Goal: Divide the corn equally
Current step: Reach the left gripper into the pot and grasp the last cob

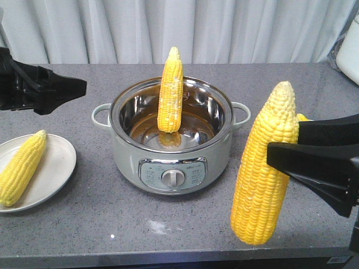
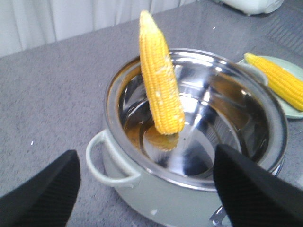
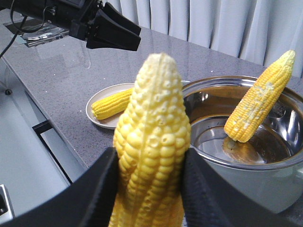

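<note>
The step in hand is the carrying of one cob. The right gripper (image 3: 150, 179) has its fingers closed on the sides of the held cob (image 1: 263, 174). It holds the cob almost upright, pale tip up, at the right of the pot (image 1: 129, 151) and above the grey counter (image 1: 84, 224), as it seems.

The left gripper (image 2: 147, 163) is empty. Its two fingers stand wide apart, and it hangs at the left of the pot, well apart from everything.

The other corn lies as follows. One cob in the pot (image 1: 170, 92) stands on its thick end on the bottom and leans against the far rim. One cob (image 1: 22, 168) lies on the left plate (image 1: 61, 162). One more cob (image 2: 277, 80) lies on the right plate (image 2: 294, 70), beyond the pot in the left wrist view.

I judge that the task is about half done: each plate has one cob, and two cobs are not yet placed. The next move is probably to reach into the pot with the left gripper for the leaning cob, while the right gripper keeps holding its cob in place. In the front view the right plate is hidden behind the held cob, so I cannot tell how much room is free there. After that, the left arm should bring the leaning cob to the left plate.
</note>
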Available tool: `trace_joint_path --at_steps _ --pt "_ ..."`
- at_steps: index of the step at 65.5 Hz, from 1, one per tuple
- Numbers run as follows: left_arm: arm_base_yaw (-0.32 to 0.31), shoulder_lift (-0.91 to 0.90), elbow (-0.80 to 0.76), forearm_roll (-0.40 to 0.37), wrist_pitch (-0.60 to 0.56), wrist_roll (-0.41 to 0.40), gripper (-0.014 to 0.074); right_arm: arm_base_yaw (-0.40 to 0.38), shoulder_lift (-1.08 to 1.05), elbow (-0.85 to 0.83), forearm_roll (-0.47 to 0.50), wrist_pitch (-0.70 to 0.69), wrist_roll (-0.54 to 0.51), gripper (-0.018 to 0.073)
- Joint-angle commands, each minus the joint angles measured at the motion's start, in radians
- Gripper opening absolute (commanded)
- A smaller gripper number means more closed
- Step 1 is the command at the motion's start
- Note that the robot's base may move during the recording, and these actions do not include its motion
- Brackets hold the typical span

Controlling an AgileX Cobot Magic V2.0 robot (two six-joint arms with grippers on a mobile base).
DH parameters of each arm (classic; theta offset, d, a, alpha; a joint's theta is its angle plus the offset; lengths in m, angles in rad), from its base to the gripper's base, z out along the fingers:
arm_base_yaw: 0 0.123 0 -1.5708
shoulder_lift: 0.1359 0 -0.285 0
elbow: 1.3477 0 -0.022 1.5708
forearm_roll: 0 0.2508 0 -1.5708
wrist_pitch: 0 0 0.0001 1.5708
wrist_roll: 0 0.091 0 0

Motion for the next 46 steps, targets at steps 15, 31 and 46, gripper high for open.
trace_joint_path --at_steps 15,31,46 --pt "-0.194 0.088 -0.175 -0.024 -0.043 0.014 0.0617 -0.004 -0.005 -0.026 0.049 -0.033 -0.005 0.0211" --pt "-0.321 0.227 -0.350 0.303 -0.043 -0.262 0.0613 -0.004 -0.005 -0.026 0.049 -0.033 -0.005 0.0211" --pt "-0.446 0.366 -0.510 0.699 -0.007 -0.631 0.0611 -0.004 -0.005 -0.026 0.049 -0.033 -0.005 0.0211"
